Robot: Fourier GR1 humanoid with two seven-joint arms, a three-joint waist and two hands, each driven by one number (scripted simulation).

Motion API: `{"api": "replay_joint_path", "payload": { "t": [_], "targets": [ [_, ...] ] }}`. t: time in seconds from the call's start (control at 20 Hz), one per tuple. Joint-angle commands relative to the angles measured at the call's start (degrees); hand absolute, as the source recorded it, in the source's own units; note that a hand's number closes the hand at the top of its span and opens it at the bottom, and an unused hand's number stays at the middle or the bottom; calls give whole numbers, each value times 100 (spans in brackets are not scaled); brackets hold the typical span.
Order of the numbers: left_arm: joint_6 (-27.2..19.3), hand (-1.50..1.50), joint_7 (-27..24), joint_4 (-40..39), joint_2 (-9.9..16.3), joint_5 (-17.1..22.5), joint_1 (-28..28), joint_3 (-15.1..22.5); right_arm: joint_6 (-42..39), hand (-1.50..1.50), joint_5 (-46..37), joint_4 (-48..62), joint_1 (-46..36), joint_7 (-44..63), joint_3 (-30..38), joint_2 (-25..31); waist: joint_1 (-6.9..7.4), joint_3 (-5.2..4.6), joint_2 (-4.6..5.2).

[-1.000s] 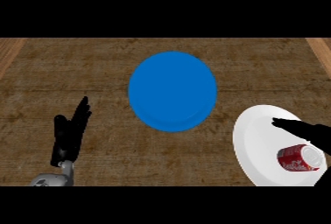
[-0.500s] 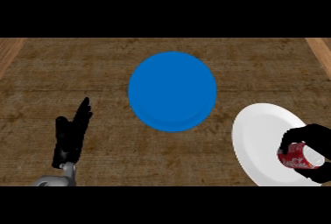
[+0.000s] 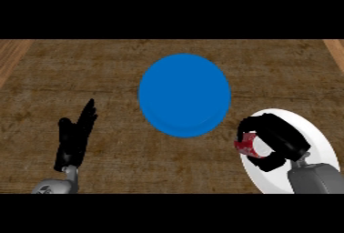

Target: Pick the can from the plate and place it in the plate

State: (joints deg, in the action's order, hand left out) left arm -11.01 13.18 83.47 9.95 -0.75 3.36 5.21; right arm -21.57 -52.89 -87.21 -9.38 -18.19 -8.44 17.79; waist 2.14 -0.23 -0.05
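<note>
Right hand (image 3: 277, 139) curls round the red can (image 3: 246, 144) over the glossy white plate's (image 3: 321, 141) left rim. Smooth blue oval plate (image 3: 184, 94) sits at 12 o'clock on the coarse wood-grain table (image 3: 80, 73). Left hand (image 3: 73, 139) rests, fingers straight.

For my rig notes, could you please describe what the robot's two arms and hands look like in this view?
Both hands are matte black with slim fingers and a thumb: the left hand at the lower left, the right hand at the lower right. Each sits on a smooth grey forearm, joined by a narrow grey wrist piece. No cables or sleeves are visible.

Can (image 3: 247, 144) in my black right hand (image 3: 275, 139): red, white markings. Centre plate (image 3: 184, 94) blue; lower-right plate (image 3: 316, 141) white. Counter (image 3: 80, 77) brown, wood-grain texture.
</note>
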Motion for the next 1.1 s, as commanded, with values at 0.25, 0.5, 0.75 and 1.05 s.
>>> {"api": "replay_joint_path", "payload": {
  "t": [0.25, 0.5, 0.75, 1.05],
  "targets": [
    [104, 0, -106, -119, -75, -82, 87, 177, 1157, 150, -430, -124, -1630, 3259, -2112, -1751, 243, 13, 15],
    [128, 0, -31, -247, 39, 47, 245, -91, 2449, 150, -307, -491, -2431, 4763, -2625, -1770, 92, 13, -2],
    [-145, 0, -197, -299, -185, -177, 105, 22, 3323, 150, -182, 504, -3471, 6092, -2901, -1776, 20, 16, 26],
    [120, 0, -129, 474, 24, -26, -569, -20, 3885, 150, 196, 1309, -3900, 6405, -2905, -1778, -62, 22, 8]
  ]
}}
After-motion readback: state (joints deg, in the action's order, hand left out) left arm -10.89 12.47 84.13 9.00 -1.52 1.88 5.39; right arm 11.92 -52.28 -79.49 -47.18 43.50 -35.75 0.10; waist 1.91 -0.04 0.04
